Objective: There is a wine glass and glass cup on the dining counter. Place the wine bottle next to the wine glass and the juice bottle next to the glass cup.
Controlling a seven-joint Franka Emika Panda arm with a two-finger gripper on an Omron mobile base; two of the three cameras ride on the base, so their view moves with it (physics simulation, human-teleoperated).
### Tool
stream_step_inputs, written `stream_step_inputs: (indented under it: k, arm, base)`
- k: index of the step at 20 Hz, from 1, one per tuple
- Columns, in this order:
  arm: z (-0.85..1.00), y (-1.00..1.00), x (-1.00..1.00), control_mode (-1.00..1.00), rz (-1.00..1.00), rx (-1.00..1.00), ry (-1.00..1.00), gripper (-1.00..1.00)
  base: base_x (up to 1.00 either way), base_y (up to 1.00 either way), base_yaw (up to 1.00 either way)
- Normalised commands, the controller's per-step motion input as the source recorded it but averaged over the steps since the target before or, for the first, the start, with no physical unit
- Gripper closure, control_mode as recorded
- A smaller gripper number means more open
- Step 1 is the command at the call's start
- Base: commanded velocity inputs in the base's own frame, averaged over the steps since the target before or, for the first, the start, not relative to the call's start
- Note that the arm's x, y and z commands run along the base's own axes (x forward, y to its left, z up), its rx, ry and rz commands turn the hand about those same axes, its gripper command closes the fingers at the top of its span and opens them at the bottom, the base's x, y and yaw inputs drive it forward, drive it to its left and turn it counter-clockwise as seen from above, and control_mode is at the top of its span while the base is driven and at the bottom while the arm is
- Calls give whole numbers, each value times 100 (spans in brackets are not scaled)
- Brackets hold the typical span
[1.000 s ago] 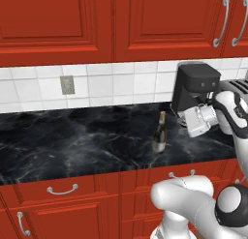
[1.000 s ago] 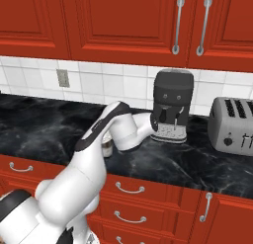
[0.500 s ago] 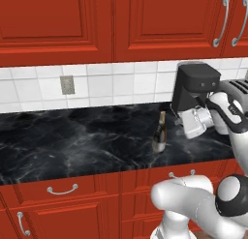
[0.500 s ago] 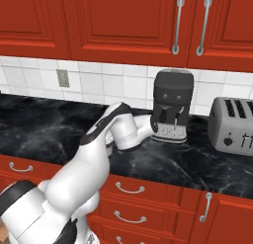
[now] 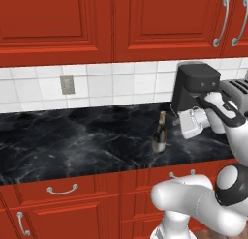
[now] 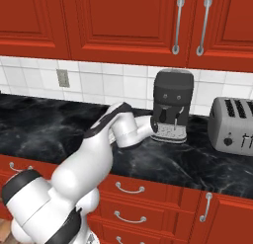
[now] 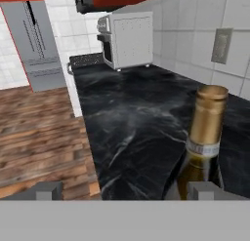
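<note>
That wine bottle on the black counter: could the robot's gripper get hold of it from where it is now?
Probably yes. The wine bottle stands upright with bare counter around it, and the open gripper sits right beside its neck. In the hand view the neck lines up with one fingertip, so a small sideways shift may be needed.

1. Ahead of me, red upper cabinets (image 5: 121,25) with silver handles hang above a white tiled wall (image 5: 106,85) with a grey outlet (image 5: 67,84).
2. The counter (image 5: 72,146) is black, white-veined marble over red drawers (image 5: 63,192).
3. A black coffee machine (image 6: 171,104) and a silver toaster (image 6: 233,125) stand on it.
4. A wooden floor (image 7: 39,137) lies beside it.
</note>
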Motion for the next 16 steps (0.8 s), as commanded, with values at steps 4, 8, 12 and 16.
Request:
stream_step_inputs:
  k: [4, 8, 12, 16]
  arm:
    - [-11, -2, 18, -100, 0, 0, 0, -100]
    - [-8, -5, 20, -100, 0, 0, 0, -100]
    - [-11, -2, 20, -100, 0, 0, 0, -100]
    - [-9, -5, 23, -100, 0, 0, 0, -100]
  base:
    - [0, 0, 0]
    - [0, 0, 0]
    - [0, 0, 0]
    - [0, 0, 0]
